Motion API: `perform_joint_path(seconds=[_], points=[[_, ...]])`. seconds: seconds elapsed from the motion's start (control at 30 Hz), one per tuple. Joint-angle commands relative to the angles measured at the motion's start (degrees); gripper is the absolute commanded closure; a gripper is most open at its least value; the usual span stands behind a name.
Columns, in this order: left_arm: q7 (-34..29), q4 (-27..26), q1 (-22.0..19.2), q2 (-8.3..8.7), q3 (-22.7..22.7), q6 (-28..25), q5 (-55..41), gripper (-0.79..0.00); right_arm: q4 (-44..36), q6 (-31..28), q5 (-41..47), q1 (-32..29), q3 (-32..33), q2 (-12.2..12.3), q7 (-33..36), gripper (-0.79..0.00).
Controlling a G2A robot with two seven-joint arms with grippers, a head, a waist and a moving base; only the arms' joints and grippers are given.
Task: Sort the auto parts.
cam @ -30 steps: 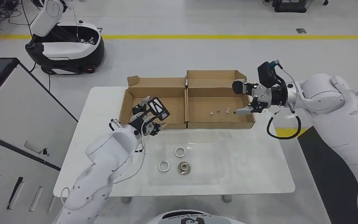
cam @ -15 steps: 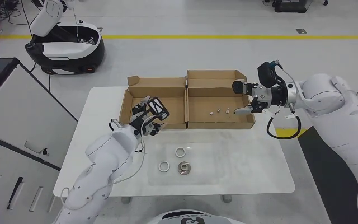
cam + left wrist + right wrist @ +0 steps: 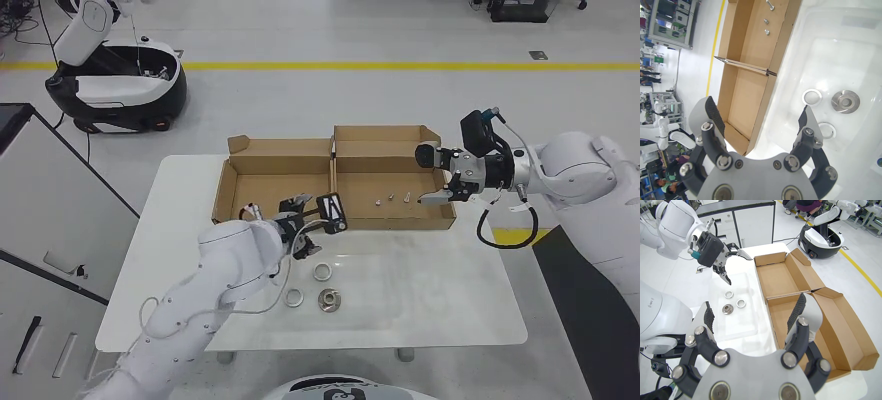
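Note:
Two metal rings (image 3: 322, 271) (image 3: 294, 297) and a flanged metal disc (image 3: 329, 299) lie on a clear tray (image 3: 420, 290) in front of two cardboard boxes. The right box (image 3: 390, 215) holds three small bolts (image 3: 393, 196); the left box (image 3: 262, 186) has a bare floor. My left gripper (image 3: 305, 232) hangs open over the left box's front wall, near the divider and just behind the rings. In the left wrist view its fingers (image 3: 712, 111) hold nothing, with the rings (image 3: 812, 96) beyond them. My right gripper (image 3: 432, 177) stands open over the right box's right end, holding nothing (image 3: 755, 304).
The white table (image 3: 180, 250) has free room to the left of and in front of the tray. The box walls and raised back flaps (image 3: 385, 133) stand above the table. A mobile robot base (image 3: 120, 85) is parked on the floor far behind.
My left gripper has swung right, from over the left box's front-left part to near the divider, closer to the rings. The right arm has not moved.

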Motion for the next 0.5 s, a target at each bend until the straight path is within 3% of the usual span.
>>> perform_joint_path(seconds=[0.0,0.23,0.47], points=[[-3.7,2.1,-1.4,-0.24,2.4,3.4,0.4,-0.785,0.0,0.0,0.0,0.0,0.0,0.0,0.0,-0.785],[-9.8,4.6,-7.8,-0.03,11.1,9.6,-3.7,-0.785,0.0,0.0,0.0,0.0,0.0,0.0,0.0,-0.785],[-8.7,5.1,-13.9,3.27,19.0,8.4,-8.7,-0.785,0.0,0.0,0.0,0.0,0.0,0.0,0.0,-0.785]])
